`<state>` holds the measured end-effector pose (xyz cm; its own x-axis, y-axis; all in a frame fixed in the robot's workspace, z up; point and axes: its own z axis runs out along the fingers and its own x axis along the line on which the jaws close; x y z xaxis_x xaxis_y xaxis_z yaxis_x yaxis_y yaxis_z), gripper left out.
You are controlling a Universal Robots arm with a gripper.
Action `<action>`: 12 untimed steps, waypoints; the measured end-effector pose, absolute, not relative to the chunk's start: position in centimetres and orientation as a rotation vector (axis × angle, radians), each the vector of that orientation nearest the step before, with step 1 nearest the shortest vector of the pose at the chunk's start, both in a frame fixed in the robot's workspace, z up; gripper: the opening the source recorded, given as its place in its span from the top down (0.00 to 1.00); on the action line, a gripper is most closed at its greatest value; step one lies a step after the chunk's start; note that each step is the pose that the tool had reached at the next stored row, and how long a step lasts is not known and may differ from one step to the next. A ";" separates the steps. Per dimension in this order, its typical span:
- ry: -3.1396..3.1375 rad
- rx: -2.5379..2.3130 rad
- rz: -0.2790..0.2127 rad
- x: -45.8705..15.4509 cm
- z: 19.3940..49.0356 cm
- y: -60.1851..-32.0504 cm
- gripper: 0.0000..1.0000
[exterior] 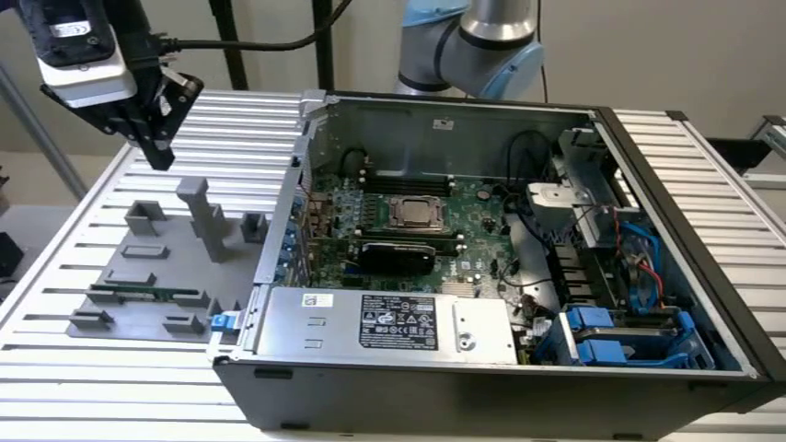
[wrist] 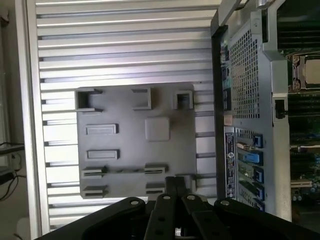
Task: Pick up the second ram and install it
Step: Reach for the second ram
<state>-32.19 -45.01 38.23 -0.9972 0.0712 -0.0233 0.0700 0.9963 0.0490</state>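
Observation:
The second ram is a slim green stick standing on edge between two grey holder blocks on the grey fixture plate, at the exterior view's left. In the wrist view the second ram shows edge-on as a thin line between two slotted blocks. My gripper hangs high above the far side of the plate, well clear of the stick. Its fingers are pressed together with nothing between them. The green motherboard lies inside the open computer case.
Tall grey fixture posts rise from the plate between the gripper and the stick. A pair of holder blocks in front of the stick stands bare. The case wall borders the plate. A ribbed aluminium table surrounds everything.

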 end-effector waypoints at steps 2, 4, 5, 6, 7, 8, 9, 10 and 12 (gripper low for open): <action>3.114 0.110 0.075 -33.1 38.0 -45.1 1.00; 3.114 0.110 0.075 -34.0 37.7 -45.3 1.00; 3.114 0.110 0.075 -34.4 37.6 -45.3 1.00; 3.114 0.110 0.075 -34.9 37.4 -45.4 1.00; 3.114 0.110 0.075 -35.3 37.3 -45.5 1.00; 3.114 0.110 0.075 -35.8 37.1 -45.6 1.00; 3.114 0.110 0.075 -36.3 37.0 -45.6 1.00; 3.114 0.110 0.075 -36.7 36.8 -45.7 1.00; 3.115 0.110 0.075 -37.5 36.4 -45.8 1.00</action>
